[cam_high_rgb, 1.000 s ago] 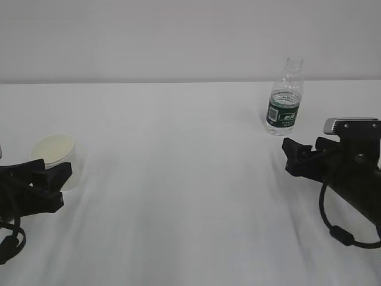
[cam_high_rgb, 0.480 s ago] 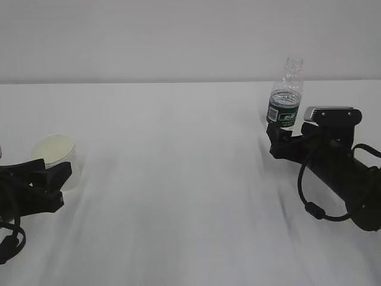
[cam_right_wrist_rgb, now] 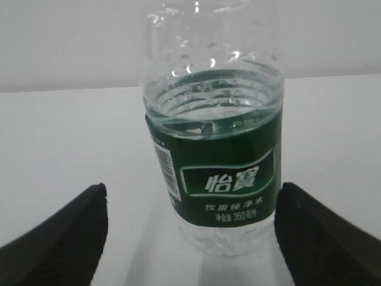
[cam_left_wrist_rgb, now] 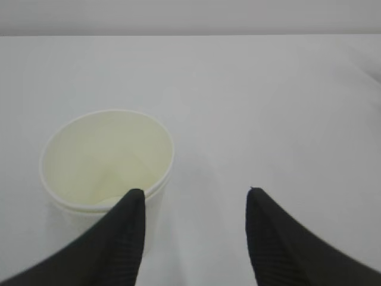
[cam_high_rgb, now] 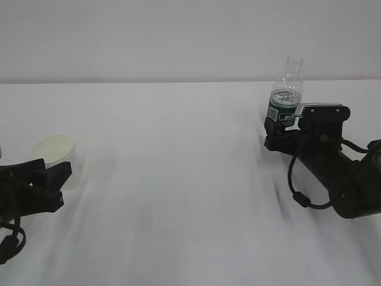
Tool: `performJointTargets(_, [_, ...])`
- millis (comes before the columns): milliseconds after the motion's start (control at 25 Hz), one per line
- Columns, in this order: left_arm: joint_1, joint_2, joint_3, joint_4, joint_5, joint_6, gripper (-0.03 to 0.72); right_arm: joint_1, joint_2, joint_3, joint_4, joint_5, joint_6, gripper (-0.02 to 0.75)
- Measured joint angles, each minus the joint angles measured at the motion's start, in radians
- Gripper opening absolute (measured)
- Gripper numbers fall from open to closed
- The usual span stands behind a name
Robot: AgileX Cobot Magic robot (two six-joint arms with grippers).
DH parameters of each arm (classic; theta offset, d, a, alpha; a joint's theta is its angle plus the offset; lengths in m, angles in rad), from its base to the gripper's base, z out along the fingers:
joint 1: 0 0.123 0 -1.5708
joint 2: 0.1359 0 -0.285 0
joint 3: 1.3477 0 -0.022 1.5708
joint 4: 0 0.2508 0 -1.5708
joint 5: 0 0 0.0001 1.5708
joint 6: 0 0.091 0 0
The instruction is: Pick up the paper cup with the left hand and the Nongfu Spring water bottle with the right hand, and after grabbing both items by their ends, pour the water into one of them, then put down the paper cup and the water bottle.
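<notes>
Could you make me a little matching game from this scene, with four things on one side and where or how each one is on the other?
Things:
1. paper cup
2. water bottle
3. left hand
4. right hand

States:
A. fingers spread wide, one on each side of the bottle
B. clear, uncapped, green label, partly filled
C. open, its left finger beside the cup
D. white, upright, nothing in it

Pairs: 1-D, 2-B, 3-C, 4-A
</notes>
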Motion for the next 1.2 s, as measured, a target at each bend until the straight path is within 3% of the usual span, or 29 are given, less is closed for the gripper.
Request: performJointTargets(1200, [0.0,0.0,0.0,0.0,0.0,-0.002,0.378,0.0,0.16,-0.289,0.048,0.005,-0.059,0.639])
